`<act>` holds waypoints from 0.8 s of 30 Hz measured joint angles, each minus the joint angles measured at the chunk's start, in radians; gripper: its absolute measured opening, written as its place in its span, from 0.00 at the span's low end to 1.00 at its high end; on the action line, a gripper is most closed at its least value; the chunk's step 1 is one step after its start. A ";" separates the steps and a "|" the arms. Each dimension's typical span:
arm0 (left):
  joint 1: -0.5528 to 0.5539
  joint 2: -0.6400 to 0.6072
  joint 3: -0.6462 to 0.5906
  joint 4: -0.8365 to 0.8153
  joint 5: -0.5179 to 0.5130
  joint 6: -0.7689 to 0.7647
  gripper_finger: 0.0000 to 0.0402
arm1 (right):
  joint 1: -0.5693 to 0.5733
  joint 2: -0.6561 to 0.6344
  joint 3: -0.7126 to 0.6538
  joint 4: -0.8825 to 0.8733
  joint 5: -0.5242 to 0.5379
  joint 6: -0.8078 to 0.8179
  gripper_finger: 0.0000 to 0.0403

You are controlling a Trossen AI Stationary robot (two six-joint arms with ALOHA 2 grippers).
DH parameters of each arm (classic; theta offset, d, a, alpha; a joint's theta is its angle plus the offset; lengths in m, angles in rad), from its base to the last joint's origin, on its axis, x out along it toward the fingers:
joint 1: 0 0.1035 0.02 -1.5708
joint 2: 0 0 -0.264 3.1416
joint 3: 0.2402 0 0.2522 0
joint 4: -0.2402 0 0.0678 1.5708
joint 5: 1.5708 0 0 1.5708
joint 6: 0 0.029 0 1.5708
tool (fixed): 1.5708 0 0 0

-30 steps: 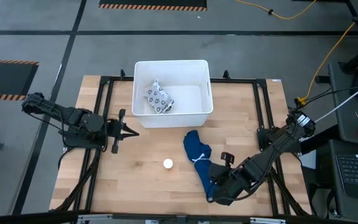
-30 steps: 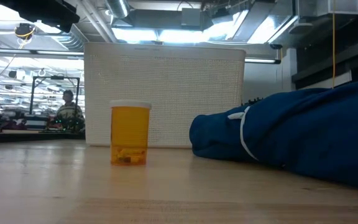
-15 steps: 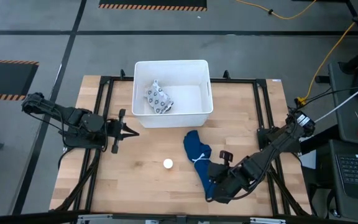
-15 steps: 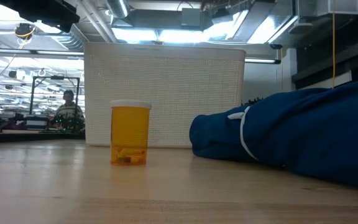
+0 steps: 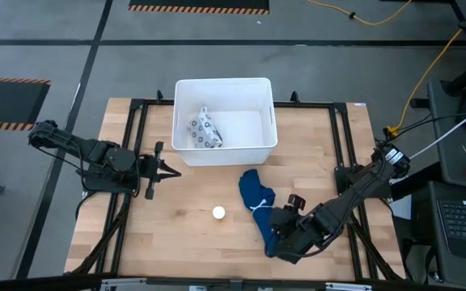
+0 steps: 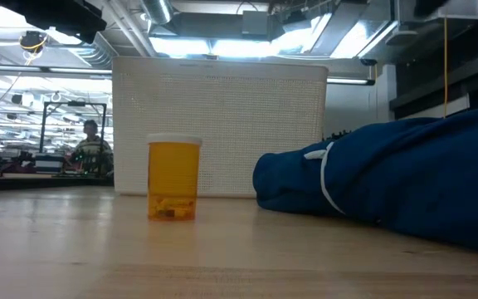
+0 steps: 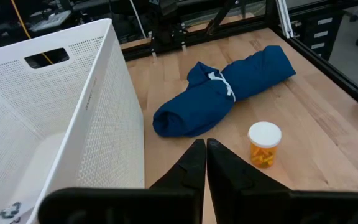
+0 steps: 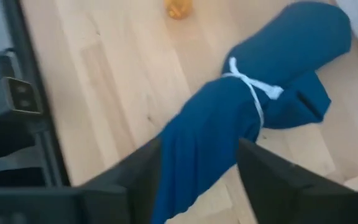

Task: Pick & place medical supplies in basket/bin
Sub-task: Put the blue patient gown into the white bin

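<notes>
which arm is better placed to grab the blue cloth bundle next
Right. The right gripper already has its opening fingers above the blue cloth bundle's near end. The left gripper waits shut beside the white bin, apart from the bundle.

packet (image 5: 205, 132) in tub (image 5: 225, 154) — right fingers (image 5: 274, 237) over bundle (image 5: 257, 199)

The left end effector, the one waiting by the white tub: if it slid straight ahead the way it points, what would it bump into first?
Probably the dark-blue cloth bundle; the left end effector points at its far end, but it might pass clear. Depth is unclear.
</notes>
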 joint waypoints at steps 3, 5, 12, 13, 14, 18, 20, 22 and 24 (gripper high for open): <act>0.000 0.000 0.000 0.000 0.000 0.000 0.02 | -0.004 0.000 -0.035 -0.001 0.000 0.038 0.65; 0.000 0.000 0.000 0.000 0.000 0.000 0.01 | -0.011 0.000 -0.055 0.000 -0.004 0.066 0.73; 0.000 0.000 0.000 0.000 0.000 -0.001 0.01 | -0.034 0.000 -0.083 0.031 -0.045 0.170 0.88; 0.000 0.000 0.000 0.000 0.000 0.000 0.02 | -0.037 0.000 -0.083 0.031 -0.047 0.185 0.88; 0.000 0.000 0.000 0.000 0.000 0.000 0.02 | -0.040 0.000 -0.083 0.034 -0.047 0.202 0.89; 0.000 0.000 0.000 0.000 0.000 0.000 0.02 | -0.055 0.000 -0.083 0.047 -0.046 0.231 0.89; 0.000 0.000 0.000 0.000 0.000 0.000 0.01 | -0.062 0.005 -0.083 0.053 -0.046 0.230 0.89; 0.000 0.000 0.000 0.000 0.000 0.000 0.01 | -0.068 0.022 -0.083 0.053 -0.046 0.228 0.89; 0.000 0.000 0.000 0.000 0.000 -0.001 0.01 | -0.076 0.049 -0.083 0.051 -0.046 0.227 0.89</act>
